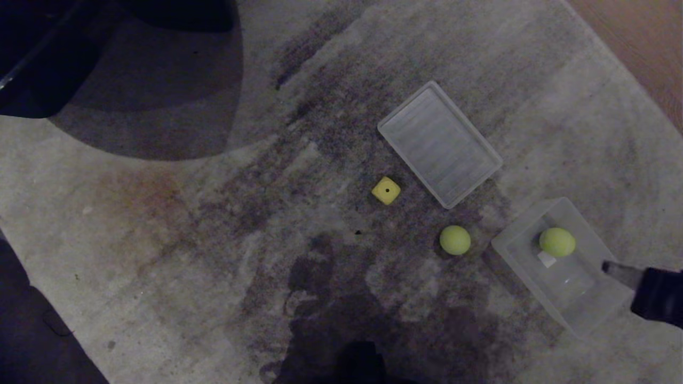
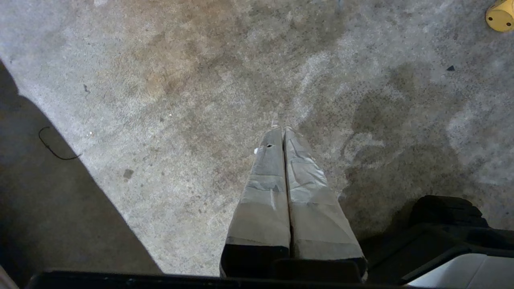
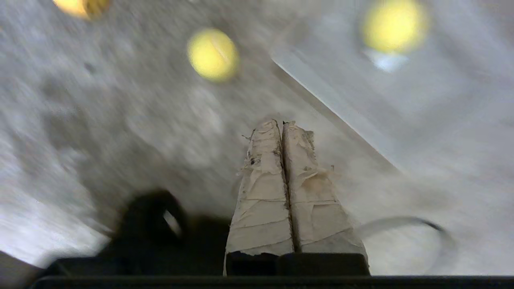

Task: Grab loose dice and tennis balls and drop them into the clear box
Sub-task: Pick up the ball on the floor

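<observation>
1. Nearest the robot, at the right edge of the head view, the right pincer (image 1: 613, 268) reaches in over the near corner of the clear box (image 1: 565, 306), a shallow translucent plastic bin on the stained grey carpet (image 1: 187, 240); its taped fingers (image 3: 263, 176) are pressed together and hold nothing.
2. The left pincer (image 2: 282, 130) hangs over bare carpet, fingers together, also empty; it looks parked.
3. Inside the clear box, at its far end, lies one fuzzy yellow-green tennis ball (image 1: 557, 241) beside a small white label (image 1: 547, 259).
4. Just left of the box, apart from its wall, a second tennis ball (image 1: 455, 239) sits loose on the carpet.
5. Farther out lies the yellow rounded die (image 1: 386, 190) with one black pip up, near the flat ribbed translucent lid (image 1: 440, 143).
6. Count: two tennis balls, one boxed and one loose; one die visible; one box; one lid.
7. Risks, as I judge them: the closed pincer must open before descending, or it will knock the loose ball rolling. Swinging low across the box wall could shove the light bin aside.
</observation>
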{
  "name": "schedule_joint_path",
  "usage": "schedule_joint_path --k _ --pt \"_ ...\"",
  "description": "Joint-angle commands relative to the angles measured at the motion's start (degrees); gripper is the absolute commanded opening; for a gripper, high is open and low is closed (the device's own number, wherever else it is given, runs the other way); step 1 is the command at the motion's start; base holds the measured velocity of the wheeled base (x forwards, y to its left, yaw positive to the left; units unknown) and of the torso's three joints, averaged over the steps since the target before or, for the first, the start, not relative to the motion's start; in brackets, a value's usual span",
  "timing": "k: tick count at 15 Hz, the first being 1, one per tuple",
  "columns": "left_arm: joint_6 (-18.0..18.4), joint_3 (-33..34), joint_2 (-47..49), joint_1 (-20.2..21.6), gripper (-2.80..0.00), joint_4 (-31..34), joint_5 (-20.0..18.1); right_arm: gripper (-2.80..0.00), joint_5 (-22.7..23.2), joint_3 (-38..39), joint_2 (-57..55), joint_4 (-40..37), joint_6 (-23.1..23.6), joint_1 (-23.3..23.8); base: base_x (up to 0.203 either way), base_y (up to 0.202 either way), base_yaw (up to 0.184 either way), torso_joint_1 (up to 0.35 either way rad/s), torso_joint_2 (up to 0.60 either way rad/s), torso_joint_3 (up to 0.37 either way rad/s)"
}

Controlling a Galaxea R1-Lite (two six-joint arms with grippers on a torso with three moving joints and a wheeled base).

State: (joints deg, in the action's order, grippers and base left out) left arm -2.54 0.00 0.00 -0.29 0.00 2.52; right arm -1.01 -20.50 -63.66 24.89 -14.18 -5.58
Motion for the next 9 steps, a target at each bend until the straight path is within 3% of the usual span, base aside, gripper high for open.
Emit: schedule_joint_path --k 1,4,8,9 --pt "-0.09 0.09 0.09 -0.03 -2.8 0.0 0.03 -2.8 -0.43 -4.76 -19.63 9.32 -6.1 -5.53 0.0 0.0 0.0 0.0 0.0 0.0" --pt "-0.09 0.09 0.09 0.03 -2.8 0.0 0.03 -2.8 -0.68 -10.61 -28.37 13.08 -10.78 -10.44 0.0 0.0 0.0 0.0 0.0 0.0" --pt "-0.09 0.09 0.09 0.03 -2.8 0.0 0.03 -2.8 -1.07 -14.42 -39.12 14.12 -8.57 -10.73 0.0 0.0 0.0 0.0 0.0 0.0" --pt "-0.09 0.09 0.09 0.02 -2.8 0.0 0.03 0.0 -1.43 -16.38 -41.3 14.17 -7.51 -10.46 0.0 0.0 0.0 0.0 0.0 0.0"
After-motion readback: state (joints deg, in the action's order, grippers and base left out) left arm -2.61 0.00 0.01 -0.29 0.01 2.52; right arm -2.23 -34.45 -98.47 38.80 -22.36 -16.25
